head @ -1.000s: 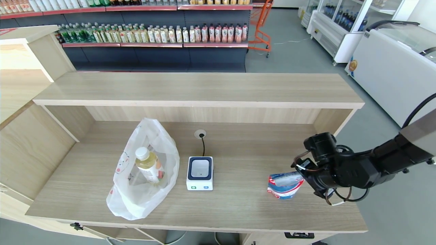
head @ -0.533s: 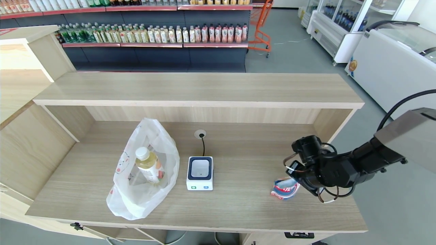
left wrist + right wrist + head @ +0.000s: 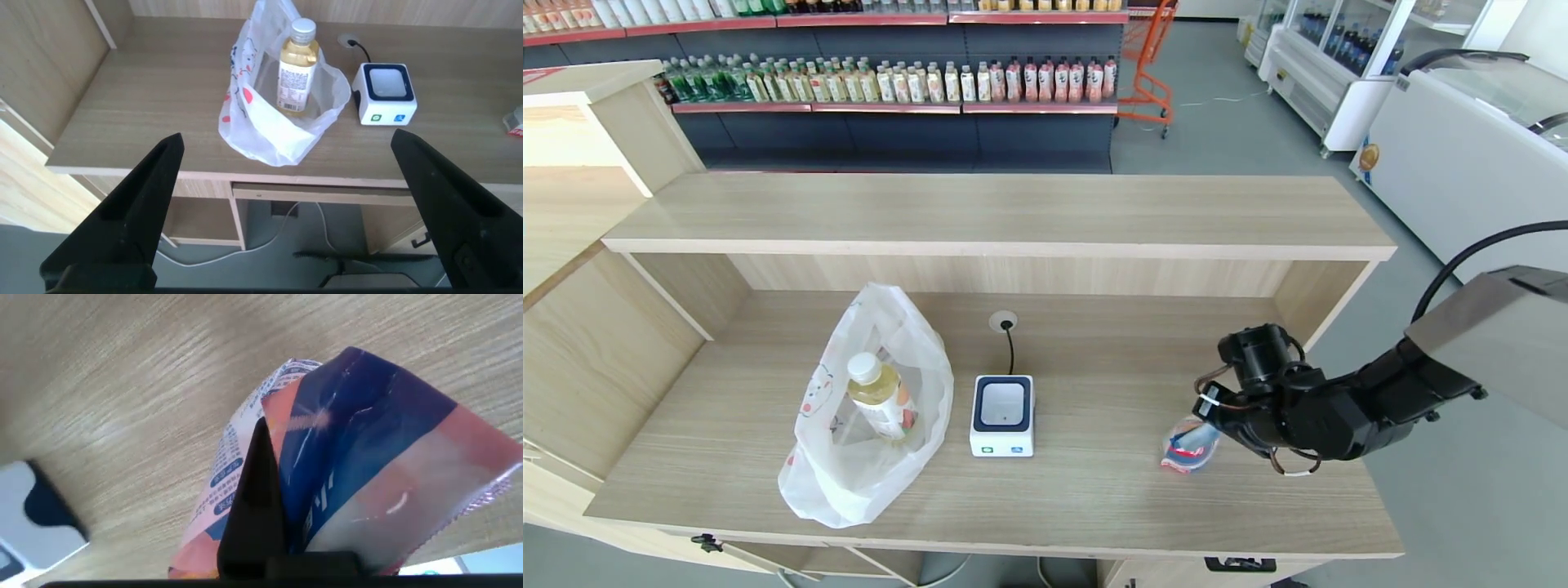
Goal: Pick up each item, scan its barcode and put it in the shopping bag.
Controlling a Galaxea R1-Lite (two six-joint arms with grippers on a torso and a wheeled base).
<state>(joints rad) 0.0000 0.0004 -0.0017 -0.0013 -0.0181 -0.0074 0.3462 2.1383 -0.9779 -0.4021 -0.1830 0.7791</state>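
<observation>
Where right end effector [image 3: 1202, 418] clamps, snack pouch [image 3: 1184, 451], tilted

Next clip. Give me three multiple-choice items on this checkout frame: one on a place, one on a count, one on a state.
1. Relative to the shopping bag, the scanner stands: A) inside it; B) between it and the snack pouch; C) under it.
2. The bag holds: A) one bottle; B) none; C) three.
3. The left gripper is: A) shut on the bottle; B) shut on the bag; C) open, holding nothing.
Answers: 1 B, bag on one side, pouch on the other; 2 A, a single bottle stands inside; 3 C, its fingers are spread wide.
</observation>
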